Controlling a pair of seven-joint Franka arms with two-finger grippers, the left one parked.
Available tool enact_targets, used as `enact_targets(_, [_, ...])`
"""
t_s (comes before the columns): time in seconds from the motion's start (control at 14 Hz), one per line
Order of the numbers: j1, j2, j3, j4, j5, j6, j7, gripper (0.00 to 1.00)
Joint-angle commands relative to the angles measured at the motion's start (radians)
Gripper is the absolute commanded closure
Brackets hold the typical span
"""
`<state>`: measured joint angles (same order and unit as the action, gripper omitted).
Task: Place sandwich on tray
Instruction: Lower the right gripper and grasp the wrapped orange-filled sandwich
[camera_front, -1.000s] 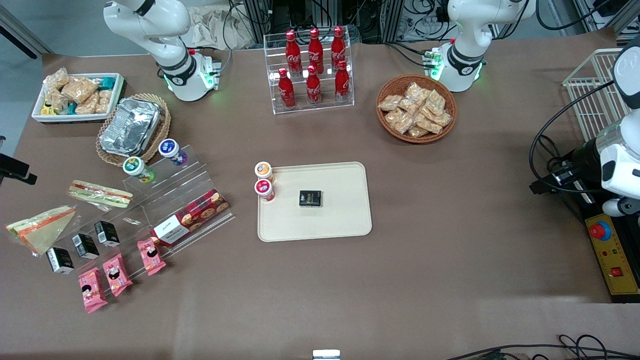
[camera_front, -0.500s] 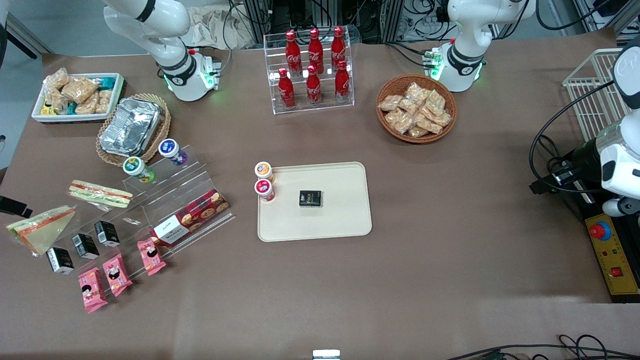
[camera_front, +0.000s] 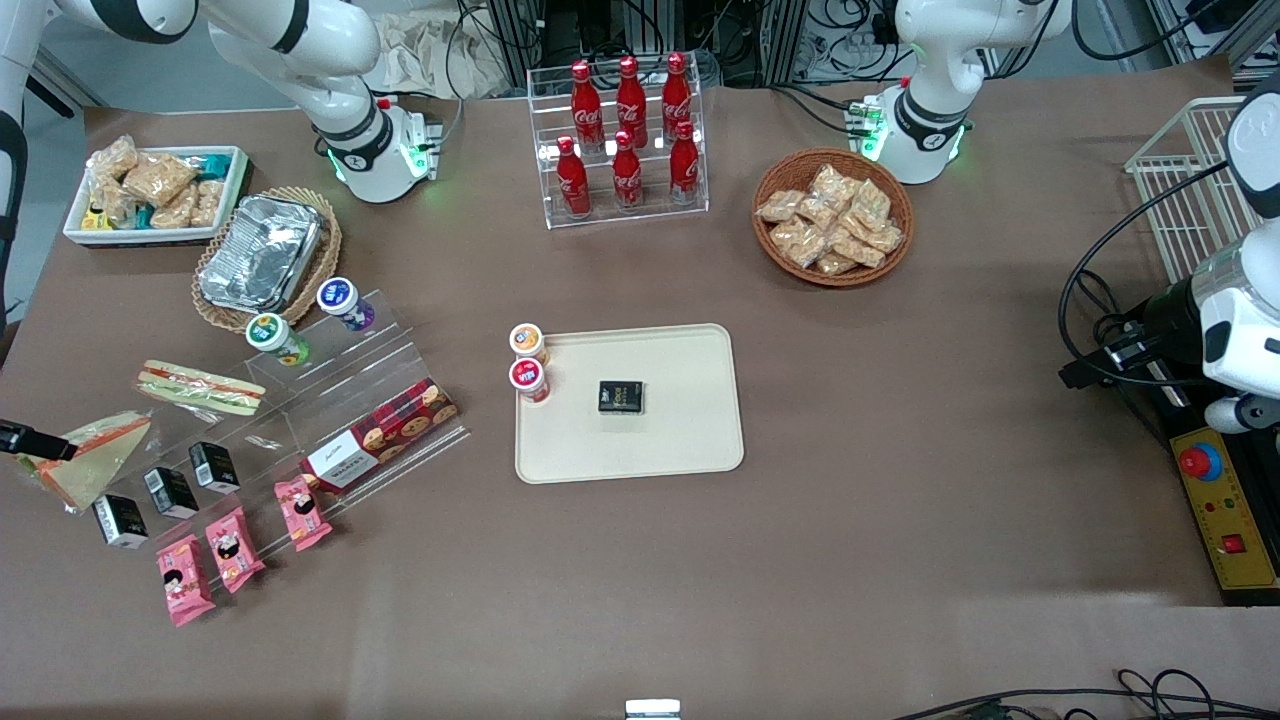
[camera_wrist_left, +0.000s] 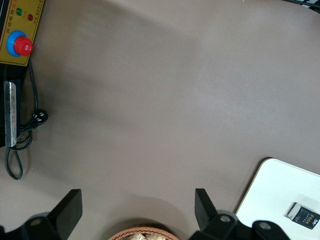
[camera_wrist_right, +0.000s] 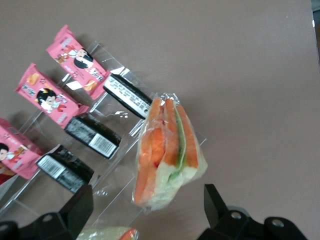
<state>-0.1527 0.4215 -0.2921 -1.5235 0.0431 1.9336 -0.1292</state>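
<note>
The sandwich (camera_front: 88, 458), a triangular wedge in clear wrap with orange and green filling, lies on the top step of a clear acrylic rack, at its end. My gripper (camera_front: 28, 441) hangs over the wedge's pointed end. In the right wrist view the sandwich (camera_wrist_right: 168, 150) sits just ahead of the gripper (camera_wrist_right: 146, 207), which is open, its black fingers (camera_wrist_right: 75, 207) spread wider than the wedge and holding nothing. The cream tray (camera_front: 690, 440) lies at the table's middle, well away from the sandwich.
A black box (camera_front: 620, 396) rests on the tray and two small cups (camera_front: 528, 362) stand at its rim. A long wrapped sandwich (camera_front: 200, 388), black boxes (camera_wrist_right: 95, 136), pink packets (camera_wrist_right: 75, 54) and a cookie box (camera_front: 380, 433) crowd the acrylic rack.
The gripper has come in from the table's edge, moving nearer to the front camera, until its dark finger overlaps the wedge sandwich's tip. The sandwich has not moved.
</note>
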Motion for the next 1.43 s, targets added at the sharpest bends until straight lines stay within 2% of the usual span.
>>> enact_targets(0.0, [-0.024, 0.029, 0.001, 0.009, -0.002, 0.024, 0.014, 0.02])
enact_targets(0.36, [-0.024, 0.068, 0.001, 0.009, 0.001, 0.050, 0.020, 0.04])
enact_targets(0.5, [-0.024, 0.075, 0.001, 0.008, 0.003, 0.064, 0.031, 0.11])
enact_targets(0.57, [-0.024, 0.075, 0.001, 0.008, 0.003, 0.065, 0.033, 0.30])
enact_targets(0.64, [-0.024, 0.075, 0.001, 0.008, 0.003, 0.065, 0.033, 0.41])
enact_targets(0.71, [-0.024, 0.074, 0.002, 0.008, 0.007, 0.064, 0.034, 0.44])
enact_targets(0.79, [-0.025, 0.069, 0.002, 0.014, 0.014, 0.062, 0.030, 0.65])
enact_targets(0.93, [-0.025, 0.054, 0.002, 0.019, 0.014, 0.061, 0.019, 0.77])
enact_targets(1.0, [-0.025, 0.037, 0.002, 0.019, 0.014, 0.058, 0.019, 0.86])
enact_targets(1.14, [-0.022, 0.002, 0.008, 0.029, 0.023, 0.047, 0.023, 0.86])
enact_targets(1.21, [-0.015, -0.019, 0.010, 0.031, 0.024, 0.035, 0.025, 0.89])
enact_targets(1.29, [-0.011, -0.039, 0.014, 0.042, 0.024, 0.010, 0.028, 0.96])
enact_targets(1.36, [-0.008, -0.044, 0.018, 0.060, 0.020, -0.014, 0.029, 0.97])
